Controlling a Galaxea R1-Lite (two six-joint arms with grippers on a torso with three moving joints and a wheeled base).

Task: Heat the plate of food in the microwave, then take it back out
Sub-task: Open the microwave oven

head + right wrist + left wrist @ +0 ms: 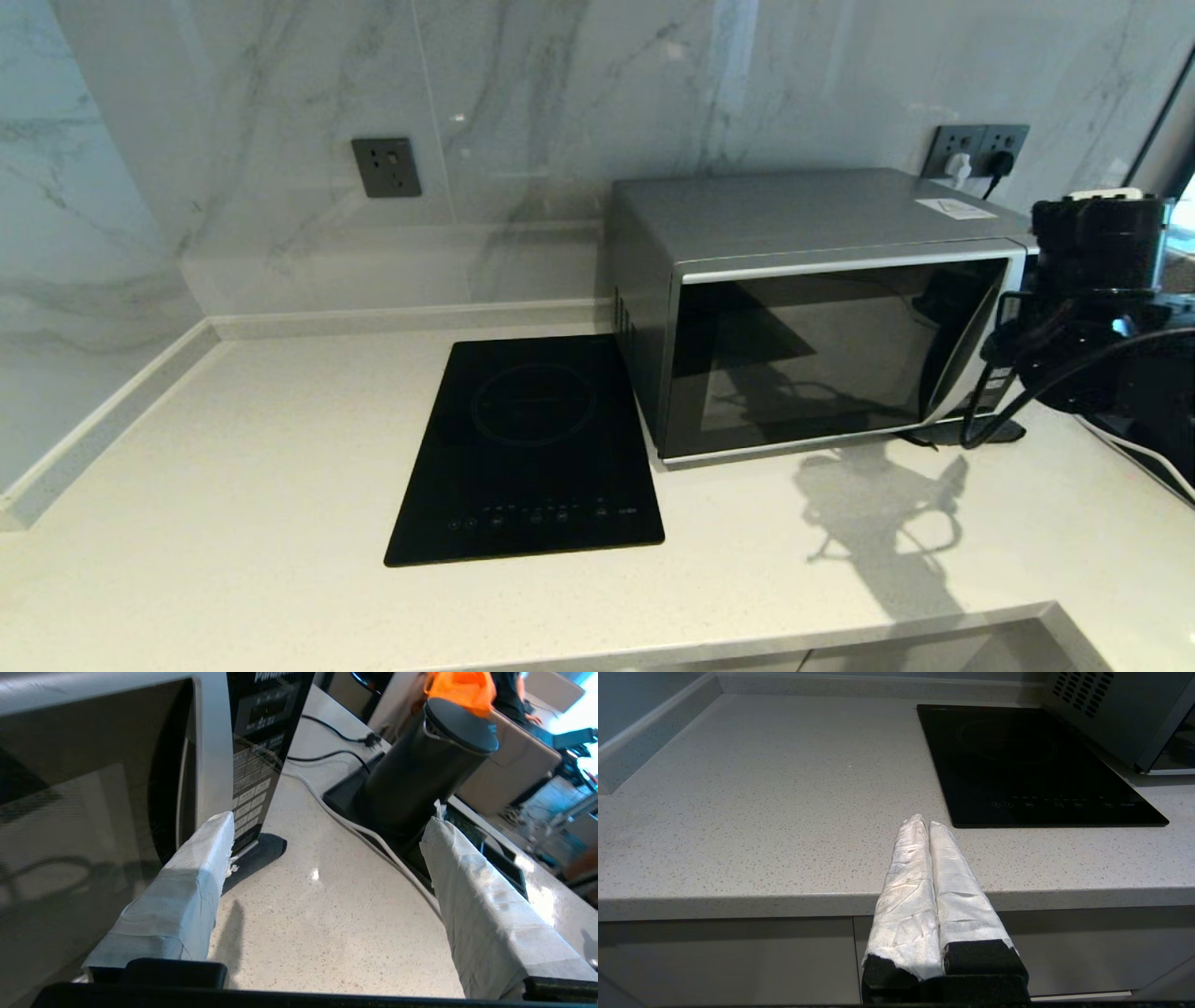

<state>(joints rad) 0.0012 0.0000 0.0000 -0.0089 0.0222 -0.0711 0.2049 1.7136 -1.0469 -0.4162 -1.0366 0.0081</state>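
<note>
The microwave (pixel 822 308) stands shut at the far right of the desk (pixel 233 448); the plate of food shows nowhere, perhaps inside, so removal seems left. The right claw (pixel 327 844), spread and empty, hovers by the door handle. The left claw (pixel 929 830), clenched, parks at the near edge. A black hob (pixel 532 448) lies left; marble walls behind.

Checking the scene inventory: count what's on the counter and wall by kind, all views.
Microwave: 1, door shut
Induction hob: 1
Wall socket plates: 3, and
Dark cylindrical appliance on its own base, right of the microwave: 1
Plate of food: 0 in view
Total: 6
</note>
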